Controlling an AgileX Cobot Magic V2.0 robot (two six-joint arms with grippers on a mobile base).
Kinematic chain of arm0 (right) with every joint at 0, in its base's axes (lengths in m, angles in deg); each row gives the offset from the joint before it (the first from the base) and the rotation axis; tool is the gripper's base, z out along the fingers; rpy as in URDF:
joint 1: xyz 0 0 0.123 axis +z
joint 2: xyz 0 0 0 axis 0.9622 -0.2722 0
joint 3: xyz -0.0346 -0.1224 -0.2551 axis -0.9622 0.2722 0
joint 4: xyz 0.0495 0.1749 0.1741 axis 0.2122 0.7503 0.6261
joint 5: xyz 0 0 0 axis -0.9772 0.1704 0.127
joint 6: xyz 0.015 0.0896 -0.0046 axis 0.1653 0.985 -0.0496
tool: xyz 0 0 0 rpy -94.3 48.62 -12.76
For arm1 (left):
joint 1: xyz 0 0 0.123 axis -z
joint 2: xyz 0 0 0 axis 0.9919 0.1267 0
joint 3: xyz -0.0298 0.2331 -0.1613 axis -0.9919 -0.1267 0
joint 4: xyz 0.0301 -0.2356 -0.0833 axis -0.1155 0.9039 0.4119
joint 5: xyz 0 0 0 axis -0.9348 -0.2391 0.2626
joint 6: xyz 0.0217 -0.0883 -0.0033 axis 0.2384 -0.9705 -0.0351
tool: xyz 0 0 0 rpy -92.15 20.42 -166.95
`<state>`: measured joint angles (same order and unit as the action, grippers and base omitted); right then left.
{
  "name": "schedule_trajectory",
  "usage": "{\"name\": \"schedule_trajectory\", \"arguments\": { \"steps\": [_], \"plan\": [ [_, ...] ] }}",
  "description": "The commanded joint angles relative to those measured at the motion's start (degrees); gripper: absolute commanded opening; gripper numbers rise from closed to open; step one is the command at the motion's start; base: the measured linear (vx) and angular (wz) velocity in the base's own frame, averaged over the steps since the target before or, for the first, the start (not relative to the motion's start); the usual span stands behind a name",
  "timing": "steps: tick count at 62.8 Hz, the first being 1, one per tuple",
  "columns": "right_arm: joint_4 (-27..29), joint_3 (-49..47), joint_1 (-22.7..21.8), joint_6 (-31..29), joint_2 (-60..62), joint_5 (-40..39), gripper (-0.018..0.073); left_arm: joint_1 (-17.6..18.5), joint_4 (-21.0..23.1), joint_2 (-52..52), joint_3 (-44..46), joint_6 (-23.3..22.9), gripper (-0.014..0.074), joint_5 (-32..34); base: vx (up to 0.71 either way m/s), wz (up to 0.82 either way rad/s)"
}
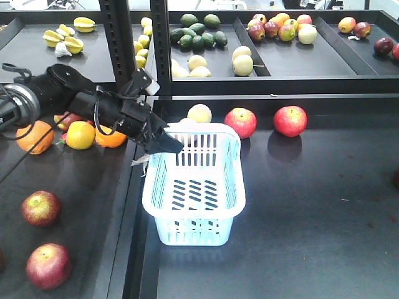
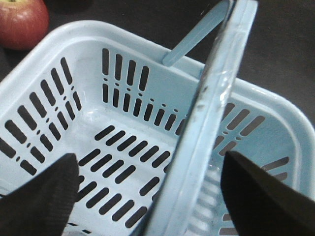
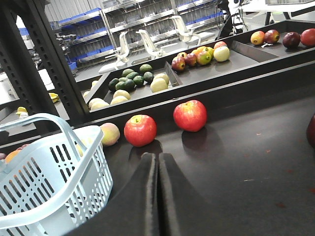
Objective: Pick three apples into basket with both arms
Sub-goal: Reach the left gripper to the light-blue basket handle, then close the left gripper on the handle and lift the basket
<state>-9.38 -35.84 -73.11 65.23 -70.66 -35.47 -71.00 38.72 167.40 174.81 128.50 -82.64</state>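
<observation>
The pale blue basket (image 1: 194,232) stands in the middle of the dark table with nothing inside it. My left gripper (image 1: 164,141) hovers over its left rim, open, and in the left wrist view its two dark fingers (image 2: 39,196) straddle a raised hoop handle (image 2: 216,98) without touching it. Two red apples (image 1: 240,122) (image 1: 290,120) lie behind the basket on the right. Two more apples (image 1: 41,207) (image 1: 48,265) lie on the left table. My right gripper (image 3: 157,156) is shut on nothing, low over the table, pointing at the nearer apple (image 3: 140,130).
A yellow fruit with a pink-red blush sits right behind the basket. Oranges (image 1: 81,134) lie under my left arm. A black upright post (image 1: 118,37) and the raised shelf edge (image 1: 274,84) stand behind. Trays of mixed fruit (image 1: 280,28) fill the back shelf.
</observation>
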Motion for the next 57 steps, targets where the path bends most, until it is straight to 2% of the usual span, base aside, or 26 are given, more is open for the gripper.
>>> {"name": "schedule_trajectory", "arguments": {
  "steps": [1, 5, 11, 18, 24, 29, 36, 41, 49, 57],
  "plan": [
    [-0.35, 0.78, -0.45, -0.3, 0.61, -4.02, -0.0004, 0.36, 3.56, -3.33, 1.95, 0.1, 0.0507, -0.31, 0.0, 0.0],
    [-0.35, 0.78, -0.45, -0.3, 0.61, -4.02, -0.0004, 0.36, 3.61, -3.45, 1.95, -0.57, 0.046, -0.31, 0.0, 0.0],
    [-0.35, 0.78, -0.45, -0.3, 0.61, -4.02, -0.0004, 0.36, 4.15, -3.52, 1.95, -2.53, 0.0333, -0.52, 0.0, 0.0],
    [-0.35, 0.78, -0.45, -0.3, 0.61, -4.02, -0.0004, 0.36, 4.21, -3.52, 1.95, -5.57, 0.0147, -1.38, 0.0, 0.0],
    [-0.35, 0.78, -0.45, -0.3, 0.61, -4.02, -0.0004, 0.36, 5.08, -3.52, 1.95, -5.97, -0.0008, -4.22, 0.0, 0.0],
    [-0.35, 0.78, -0.45, -0.3, 0.61, -4.02, -0.0004, 0.36, 7.84, -3.52, 1.95, -5.97, -0.0009, -7.61, 0.0, 0.0],
    [-0.35, 0.78, -0.45, -0.3, 0.61, -4.02, -0.0004, 0.36, 15.81, -3.56, 1.95, -6.03, -0.0008, -12.02, 0.0, 0.0],
    [-0.35, 0.78, -0.45, -0.3, 0.61, -4.02, -0.0004, 0.36, 18.62, -4.29, 1.95, -9.28, -0.0008, -12.3, 0.0, 0.0],
    [-0.35, 0.78, -0.45, -0.3, 0.61, -4.02, -0.0004, 0.36, 16.84, -7.07, 1.95, -16.33, -0.0008, -12.3, 0.0, 0.0],
    [-0.35, 0.78, -0.45, -0.3, 0.61, -4.02, -0.0004, 0.36, 9.92, -11.0, 1.95, -25.92, -0.0008, -12.3, 0.0, 0.0]
  ]
}}
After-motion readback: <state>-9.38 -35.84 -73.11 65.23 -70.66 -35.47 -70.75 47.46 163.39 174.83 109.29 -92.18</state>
